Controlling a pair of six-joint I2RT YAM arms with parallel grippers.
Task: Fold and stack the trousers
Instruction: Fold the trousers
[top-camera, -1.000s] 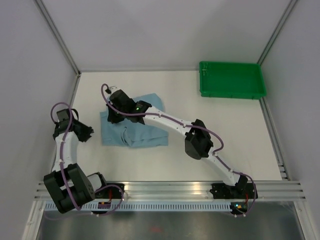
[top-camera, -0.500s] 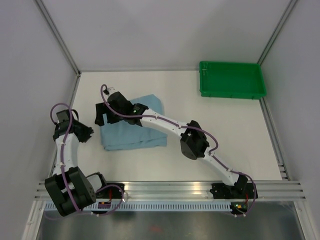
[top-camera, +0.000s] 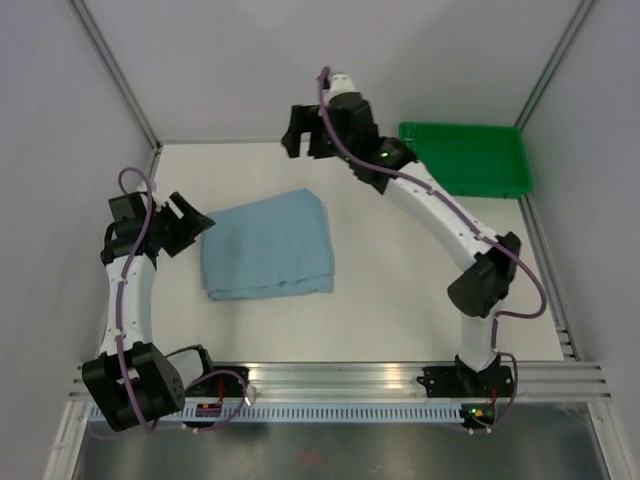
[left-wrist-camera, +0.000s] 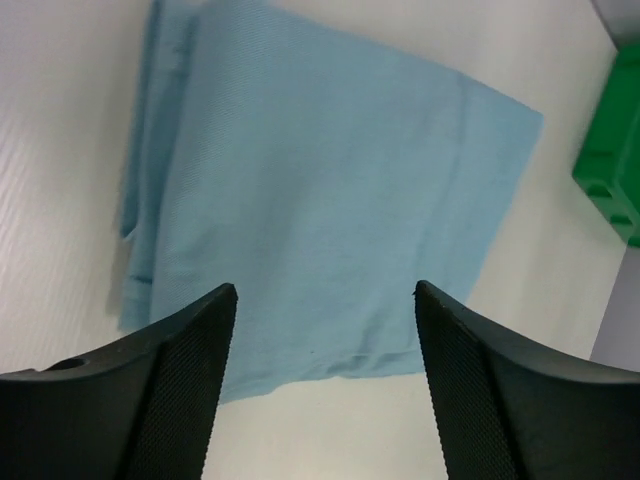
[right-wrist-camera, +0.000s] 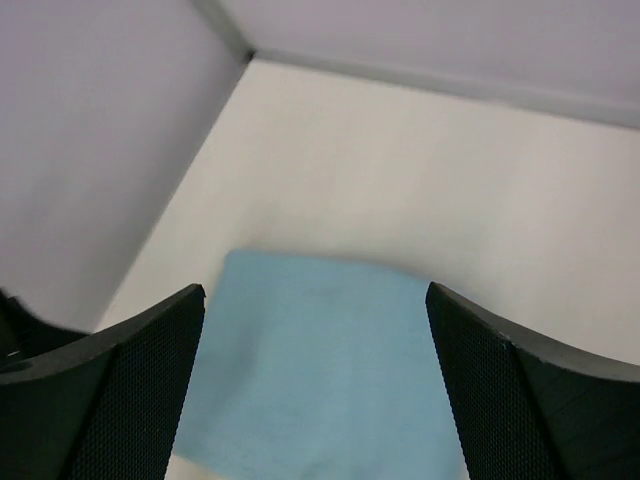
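Folded trousers (top-camera: 267, 245) flat on table (top-camera: 400, 290); left gripper (top-camera: 195, 218), right gripper (top-camera: 308, 140) fingers apart, empty. Risk: pinching top layer only, undoing fold on lift.

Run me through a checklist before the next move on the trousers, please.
1. Left gripper open and holding nothing: ok.
2. Right gripper open, holding nothing, raised above the cloth: ok.
3. Trousers folded into a flat rectangle with no leg trailing: ok.
4. Layers flush at the edges: not ok; the left wrist view shows them stepped along one side.
5. Trousers wholly on the table, apart from the tray: ok.
6. Tray free of items: cannot tell; the right arm hides one corner.
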